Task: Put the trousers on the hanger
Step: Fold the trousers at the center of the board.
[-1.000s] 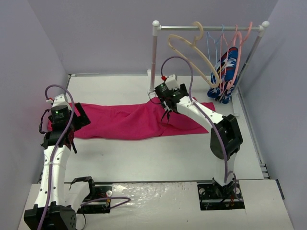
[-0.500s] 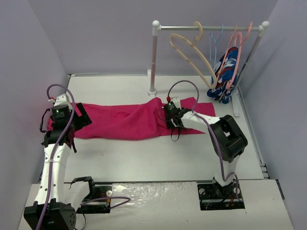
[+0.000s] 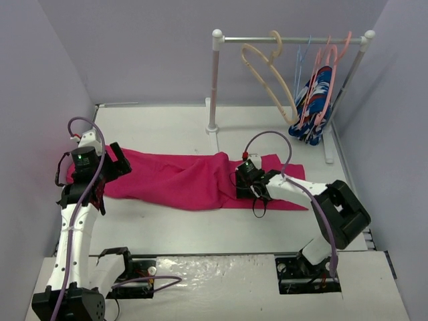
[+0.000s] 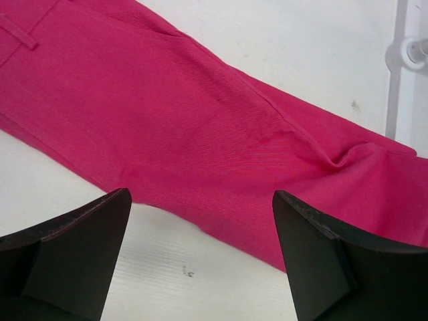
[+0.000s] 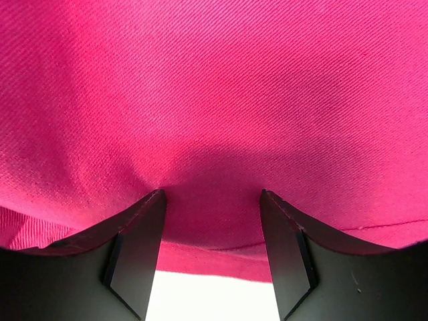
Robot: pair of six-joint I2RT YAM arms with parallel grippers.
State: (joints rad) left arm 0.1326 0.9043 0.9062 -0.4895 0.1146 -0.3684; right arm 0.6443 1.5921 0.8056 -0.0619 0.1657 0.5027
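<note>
The white table [image 3: 167, 227] carries the trousers [image 3: 174, 177], stretched flat from its left edge toward the right. On the rack [image 3: 247, 39] at the far right corner hang several hangers [image 3: 270, 61]. The left gripper [image 4: 200, 194] hovers spread wide over the trousers' left end. The right gripper [image 5: 212, 194] stands half spread, tips against the cloth near its right end; whether it pinches, I cannot tell.
</note>
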